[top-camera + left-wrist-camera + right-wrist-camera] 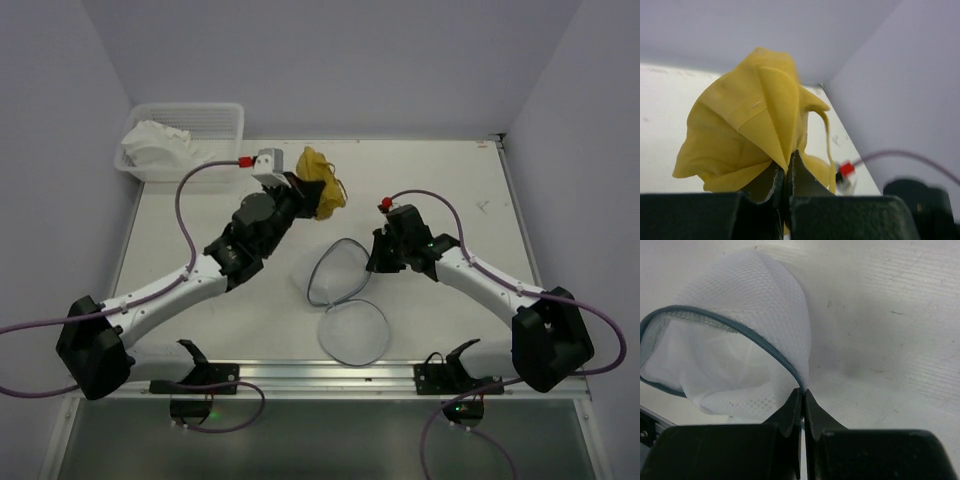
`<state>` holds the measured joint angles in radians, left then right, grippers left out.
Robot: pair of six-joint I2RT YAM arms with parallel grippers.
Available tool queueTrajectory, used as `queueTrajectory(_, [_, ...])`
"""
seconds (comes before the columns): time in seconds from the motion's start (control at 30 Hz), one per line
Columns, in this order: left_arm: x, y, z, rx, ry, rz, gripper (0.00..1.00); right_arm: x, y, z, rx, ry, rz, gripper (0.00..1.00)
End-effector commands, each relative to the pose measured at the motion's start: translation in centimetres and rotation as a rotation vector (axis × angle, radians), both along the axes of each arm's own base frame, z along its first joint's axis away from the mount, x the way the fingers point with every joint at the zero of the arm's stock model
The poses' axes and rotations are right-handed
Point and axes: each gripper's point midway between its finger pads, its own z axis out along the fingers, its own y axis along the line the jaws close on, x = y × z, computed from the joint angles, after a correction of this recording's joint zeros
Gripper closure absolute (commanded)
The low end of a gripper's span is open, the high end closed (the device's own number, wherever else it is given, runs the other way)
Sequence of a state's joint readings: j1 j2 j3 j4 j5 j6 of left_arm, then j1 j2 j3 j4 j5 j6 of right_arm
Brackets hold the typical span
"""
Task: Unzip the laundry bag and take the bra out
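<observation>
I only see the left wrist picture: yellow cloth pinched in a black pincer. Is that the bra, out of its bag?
Observer: Yes. From above, the bra sits in the left pincer, apart from the laundry bag, on its far side.
Operator: Is the bag open?
Observer: Yes, it lies unzipped, both halves spread side by side.
Operator: And the other arm?
Observer: The right pincer is shut on the bag's zip rim.

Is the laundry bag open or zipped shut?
Open. The laundry bag has its two halves spread apart, the zip rim gapes, and the yellow bra hangs outside in the left fingers.
</observation>
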<state>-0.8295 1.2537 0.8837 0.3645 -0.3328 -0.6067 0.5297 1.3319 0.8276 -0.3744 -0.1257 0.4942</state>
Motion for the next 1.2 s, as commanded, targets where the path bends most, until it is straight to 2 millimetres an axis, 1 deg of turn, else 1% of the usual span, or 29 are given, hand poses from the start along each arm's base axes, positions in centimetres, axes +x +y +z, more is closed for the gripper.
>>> queueTrajectory(0.0, [5.2,5.8,6.4,-0.082,-0.017,0.226,1.00,-0.1,0.3,0.4,0.036,-0.020,-0.006,1.00])
queueTrajectory(0.13, [8.2,12.3,7.9,0.056,-0.037,0.403,1.00,0.2,0.3,0.5,0.034,-0.032,-0.010,1.00])
queueTrajectory(0.17, [8.9,13.5,7.2,0.113,-0.015,0.444,1.00,0.2,0.3,0.6,0.033,-0.037,-0.006,1.00])
queueTrajectory(0.2, [9.9,16.0,8.8,0.126,-0.033,0.512,1.00,0.3,0.3,0.7,0.034,-0.042,-0.004,1.00])
queueTrajectory(0.27, [11.3,18.6,9.1,0.234,-0.045,0.572,1.00,0.5,0.6,0.7,0.040,-0.045,0.007,1.00])
queueTrajectory(0.3, [12.6,20.8,8.3,0.294,-0.008,0.624,1.00,0.6,0.7,1.0,0.044,-0.053,0.017,1.00])
queueTrajectory(0.37, [14.3,23.0,7.7,0.396,0.001,0.662,1.00,0.8,1.2,1.2,0.060,-0.055,0.030,1.00])
queueTrajectory(0.4, [15.9,25.1,6.9,0.423,0.022,0.703,1.00,0.9,1.6,1.6,0.080,-0.061,0.045,1.00])
queueTrajectory(0.47, [17.8,26.6,6.1,0.478,0.031,0.695,1.00,0.9,2.1,1.7,0.093,-0.060,0.063,1.00])
queueTrajectory(0.53, [20.6,29.1,4.8,0.540,0.052,0.721,1.00,1.0,2.5,2.1,0.107,-0.067,0.090,1.00])
queueTrajectory(0.57, [22.5,29.2,2.1,0.580,0.091,0.683,1.00,1.1,2.5,2.0,0.105,-0.066,0.093,1.00])
queueTrajectory(0.6, [23.6,30.5,2.7,0.581,0.081,0.701,1.00,1.2,2.6,2.2,0.102,-0.073,0.101,1.00])
queueTrajectory(0.63, [25.4,30.5,-0.6,0.628,0.132,0.661,1.00,1.4,2.7,2.1,0.097,-0.076,0.108,1.00])
queueTrajectory(0.67, [26.3,30.8,-2.1,0.646,0.158,0.642,1.00,1.4,2.7,2.2,0.097,-0.076,0.112,1.00])
queueTrajectory(0.7, [27.5,31.5,-1.5,0.642,0.149,0.649,1.00,1.5,2.8,2.3,0.099,-0.078,0.116,1.00])
queueTrajectory(0.73, [28.4,31.7,-2.9,0.652,0.176,0.639,1.00,1.5,2.9,2.3,0.098,-0.077,0.121,1.00])
queueTrajectory(0.77, [29.5,31.6,-7.1,0.679,0.253,0.595,1.00,1.5,2.9,2.5,0.100,-0.080,0.123,1.00])
queueTrajectory(0.8, [30.4,31.9,-6.6,0.669,0.246,0.597,1.00,1.6,3.0,2.5,0.098,-0.083,0.128,1.00])
queueTrajectory(0.83, [30.9,32.0,-7.9,0.671,0.271,0.585,0.94,1.8,3.1,2.7,0.097,-0.088,0.132,1.00])
queueTrajectory(0.87, [31.3,31.7,-11.2,0.688,0.332,0.544,0.84,2.0,3.2,3.0,0.096,-0.102,0.143,1.00])
queueTrajectory(0.9, [32.0,31.7,-10.7,0.680,0.324,0.542,0.75,2.1,3.2,2.7,0.085,-0.092,0.146,1.00])
queueTrajectory(0.93, [32.1,31.6,-11.2,0.680,0.339,0.530,0.56,2.2,3.2,2.7,0.080,-0.090,0.156,1.00])
queueTrajectory(0.97, [32.1,31.8,-11.7,0.683,0.356,0.526,0.45,2.6,3.5,3.3,0.078,-0.104,0.174,1.00])
queueTrajectory(1.0, [32.0,31.7,-11.3,0.679,0.351,0.525,0.35,2.6,3.6,3.1,0.067,-0.090,0.182,1.00])
queueTrajectory(1.03, [31.8,31.6,-11.1,0.674,0.347,0.519,0.17,2.8,3.6,2.6,0.054,-0.077,0.190,1.00])
queueTrajectory(1.07, [31.1,31.5,-10.0,0.668,0.334,0.520,0.08,3.4,4.0,3.2,0.055,-0.094,0.204,1.00])
queueTrajectory(1.1, [30.7,31.4,-9.4,0.657,0.330,0.518,0.01,3.7,4.1,3.1,0.051,-0.093,0.207,1.00])
queueTrajectory(1.13, [30.3,31.1,-8.7,0.645,0.326,0.503,0.00,4.0,4.3,2.4,0.041,-0.078,0.212,1.00])
queueTrajectory(1.17, [29.0,30.9,-7.4,0.636,0.338,0.496,0.00,4.7,4.7,3.0,0.044,-0.097,0.223,1.00])
